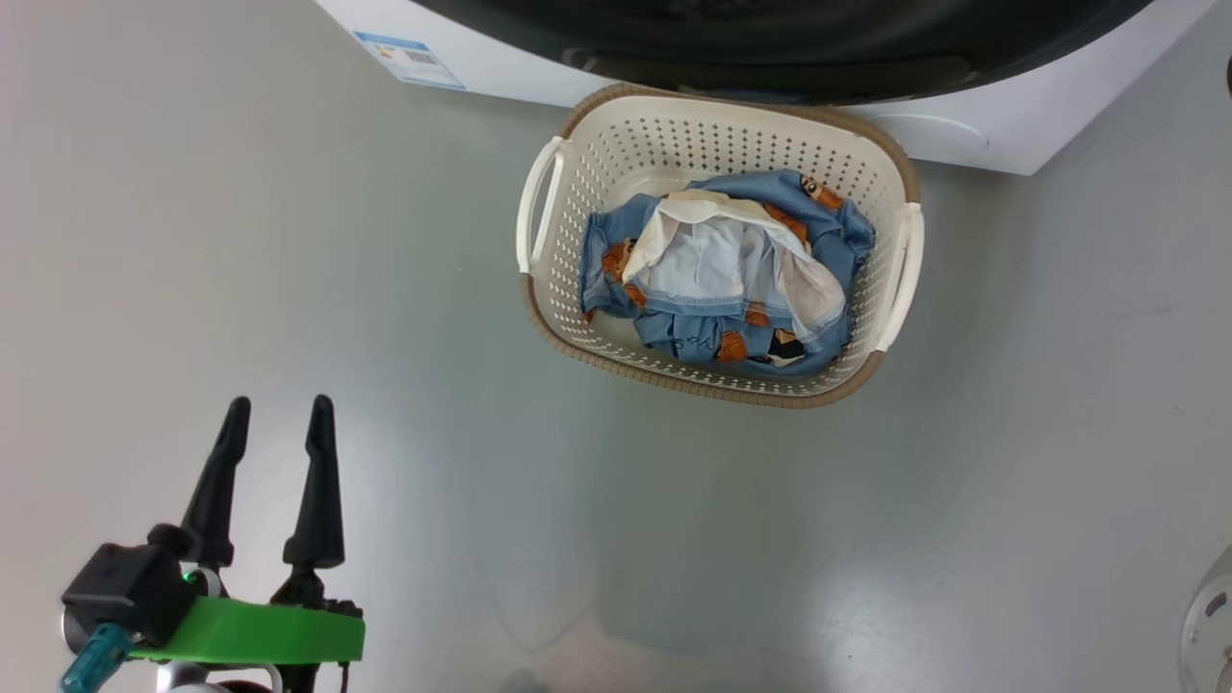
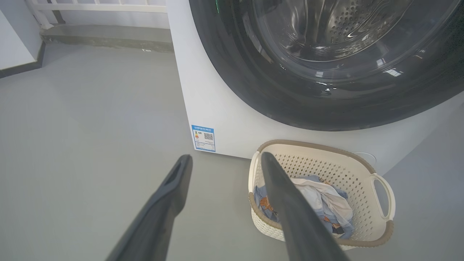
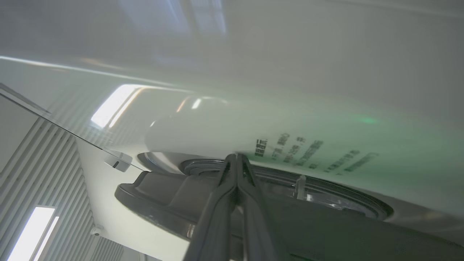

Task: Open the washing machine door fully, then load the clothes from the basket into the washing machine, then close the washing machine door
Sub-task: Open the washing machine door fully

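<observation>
The white washing machine (image 1: 962, 125) stands at the top of the head view, and the black rim of its door (image 1: 770, 38) shows above the basket (image 1: 577, 154). The cream basket sits on the floor right before the machine and holds the clothes (image 1: 722, 279), blue printed fabric around a white garment. My left gripper (image 1: 279, 412) hovers open and empty at the lower left, well clear of the basket. Its wrist view shows the door (image 2: 326, 108), which stands ajar. My right gripper (image 3: 235, 157) is shut, with its tips at the door's dark edge (image 3: 163, 203) under the white panel.
Grey floor surrounds the basket. A blue label (image 2: 203, 138) marks the machine's lower left corner. A raised step with a white railing (image 2: 101, 36) lies beyond the machine's left side. A pale round robot part (image 1: 1211, 616) shows at the lower right edge.
</observation>
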Controlling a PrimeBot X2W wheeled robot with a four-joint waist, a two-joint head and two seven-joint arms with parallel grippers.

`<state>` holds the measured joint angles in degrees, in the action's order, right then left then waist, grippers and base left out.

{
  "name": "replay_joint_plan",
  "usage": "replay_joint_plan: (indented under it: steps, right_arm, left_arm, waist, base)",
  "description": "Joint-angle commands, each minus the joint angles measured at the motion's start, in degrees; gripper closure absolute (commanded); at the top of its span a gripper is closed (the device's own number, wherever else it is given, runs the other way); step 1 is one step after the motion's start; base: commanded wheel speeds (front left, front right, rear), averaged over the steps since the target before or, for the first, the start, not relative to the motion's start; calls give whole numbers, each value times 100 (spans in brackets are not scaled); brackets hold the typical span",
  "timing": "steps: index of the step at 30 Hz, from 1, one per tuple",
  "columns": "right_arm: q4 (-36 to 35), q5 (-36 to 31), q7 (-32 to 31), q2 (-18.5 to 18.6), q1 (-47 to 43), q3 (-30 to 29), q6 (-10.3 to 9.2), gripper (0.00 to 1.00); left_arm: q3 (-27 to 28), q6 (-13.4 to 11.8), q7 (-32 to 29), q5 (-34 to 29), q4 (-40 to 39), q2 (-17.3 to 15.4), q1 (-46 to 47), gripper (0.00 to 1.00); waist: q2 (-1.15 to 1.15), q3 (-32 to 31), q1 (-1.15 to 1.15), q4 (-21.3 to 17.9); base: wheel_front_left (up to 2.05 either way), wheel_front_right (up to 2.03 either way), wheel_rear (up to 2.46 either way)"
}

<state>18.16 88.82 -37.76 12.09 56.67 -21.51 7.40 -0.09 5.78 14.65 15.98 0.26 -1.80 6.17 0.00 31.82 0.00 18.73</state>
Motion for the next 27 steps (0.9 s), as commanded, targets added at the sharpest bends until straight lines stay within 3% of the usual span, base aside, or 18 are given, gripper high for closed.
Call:
replay_joint_plan:
  steps: [1, 27]
  right_arm:
    - [-147, -48, -51, -6, 156, 133, 9, 100]
    - [-37, -122, -58, 105, 136, 620, 9, 100]
  left_arm:
    - [162, -69, 35, 54, -156, -108, 10, 0]
    - [105, -116, 35, 133, -145, -108, -23, 0]
  waist:
    - [0, 44, 0, 57]
    - [0, 14, 0, 179]
  base:
    - [0, 0, 0]
    - [0, 0, 0]
